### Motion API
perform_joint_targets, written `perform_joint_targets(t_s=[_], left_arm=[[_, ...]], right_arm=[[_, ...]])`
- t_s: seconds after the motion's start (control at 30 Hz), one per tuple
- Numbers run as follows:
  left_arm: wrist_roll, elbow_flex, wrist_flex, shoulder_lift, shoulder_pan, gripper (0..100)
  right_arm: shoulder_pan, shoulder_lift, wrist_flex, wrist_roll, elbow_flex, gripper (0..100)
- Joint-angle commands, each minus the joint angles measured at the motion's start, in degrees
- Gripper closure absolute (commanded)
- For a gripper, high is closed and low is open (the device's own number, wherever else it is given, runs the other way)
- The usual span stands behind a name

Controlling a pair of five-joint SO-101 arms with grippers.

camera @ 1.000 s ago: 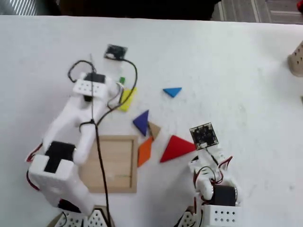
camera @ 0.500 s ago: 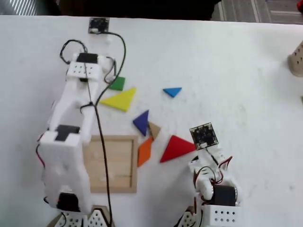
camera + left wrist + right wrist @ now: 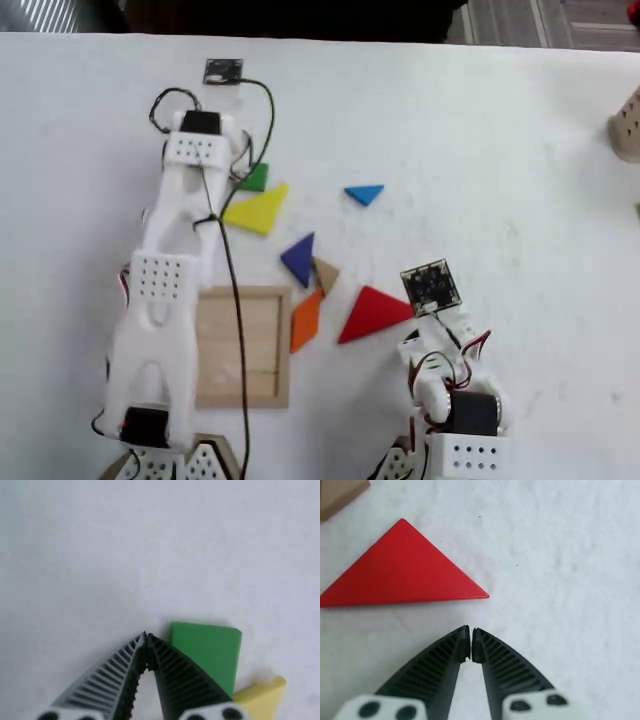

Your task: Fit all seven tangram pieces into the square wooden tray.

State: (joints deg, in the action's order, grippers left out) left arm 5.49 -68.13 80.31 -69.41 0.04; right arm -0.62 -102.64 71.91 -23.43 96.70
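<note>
We see the left gripper [image 3: 146, 647] closed and empty, set just beside the green piece [image 3: 207, 650], which lies by the yellow triangle [image 3: 260, 696]. The right gripper [image 3: 471, 644] is closed too, near the red triangle [image 3: 405, 572]. All seven pieces lie on the table [image 3: 480, 120] outside the tray [image 3: 262, 340].
</note>
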Motion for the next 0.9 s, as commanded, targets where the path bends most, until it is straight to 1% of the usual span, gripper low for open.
perform_joint_targets(t_s=[0.0,0.2,0.5,0.67,0.77,0.87], left_arm=[[0.3,-13.0,5.3,-3.6,1.9,98],[0.2,-28.0,11.9,-10.7,7.2,98],[0.4,-27.3,12.0,-10.9,12.7,98],[0.4,-27.6,17.8,-10.9,17.3,98],[0.5,-27.6,21.9,-8.3,19.9,98],[0.7,-27.6,22.3,-5.7,21.0,98]], right_arm=[[0.2,-0.5,-0.9,-0.4,0.1,98.1],[0.2,-0.5,-0.9,-0.4,0.1,98.1],[0.3,-0.5,-0.9,-0.4,0.1,98.1],[0.3,-0.5,-0.9,-0.4,0.1,98.1],[0.2,-0.5,-0.9,-0.4,0.1,98.1],[0.2,-0.5,-0.9,-0.4,0.1,98.1]])
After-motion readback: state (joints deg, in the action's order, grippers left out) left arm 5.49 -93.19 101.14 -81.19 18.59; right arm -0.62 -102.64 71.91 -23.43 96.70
